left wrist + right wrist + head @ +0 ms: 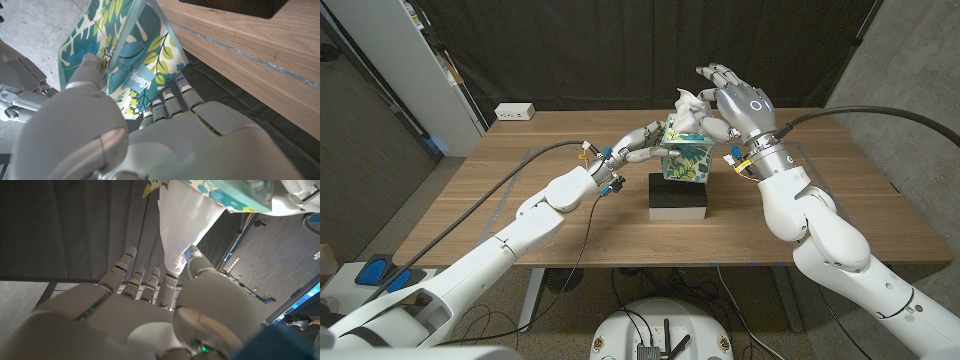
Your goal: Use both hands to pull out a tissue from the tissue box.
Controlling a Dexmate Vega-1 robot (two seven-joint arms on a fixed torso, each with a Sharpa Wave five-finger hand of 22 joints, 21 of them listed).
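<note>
A: What lies around your work, and what stands in your way?

B: Your tissue box (686, 158) is held in the air above a black block (679, 197) near the middle of the counter (520, 190). A white power strip (515, 112) lies at the far left edge, well apart from the box. A dark curtain (620, 50) hangs behind the counter, and a white cabinet (410, 80) stands off to the far left. Cables trail from both arms across the counter.

A: And your robot hands?

B: Your left robot hand (638, 142) grips the box from its left side; the wrist view shows the thumb on one leaf-print face and the fingers (170, 102) on another. Your right robot hand (732, 100) is above and right of the box, pinching the white tissue (690, 105) between thumb and a finger, the other fingers spread. The tissue stands up out of the box top.

A: Where have you room?

B: Bare counter lies to the right of the block and on the near side toward you. The block's near edge is well back from the counter's near edge.
</note>
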